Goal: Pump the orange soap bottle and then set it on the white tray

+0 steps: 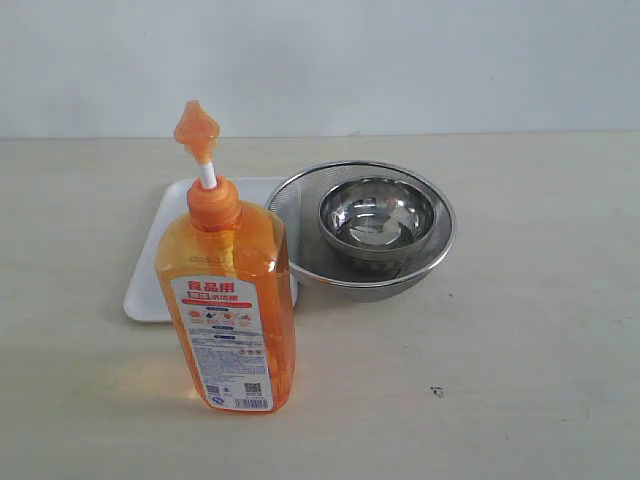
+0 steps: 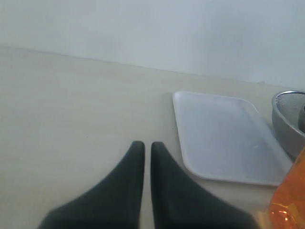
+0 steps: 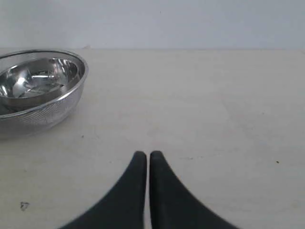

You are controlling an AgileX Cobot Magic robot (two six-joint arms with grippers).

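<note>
Standing upright, translucent orange soap bottle (image 1: 230,290)

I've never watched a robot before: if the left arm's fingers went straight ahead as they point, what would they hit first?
Likely nothing: ahead of the left gripper lies only bare table as far as the wall. The white tray sits off to one side of that line, though depth is unclear.

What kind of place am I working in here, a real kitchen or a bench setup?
Most likely a staged bench setup: a pale table against a plain white wall, holding the orange soap bottle, a white tray and a steel bowl inside a mesh strainer.
</note>
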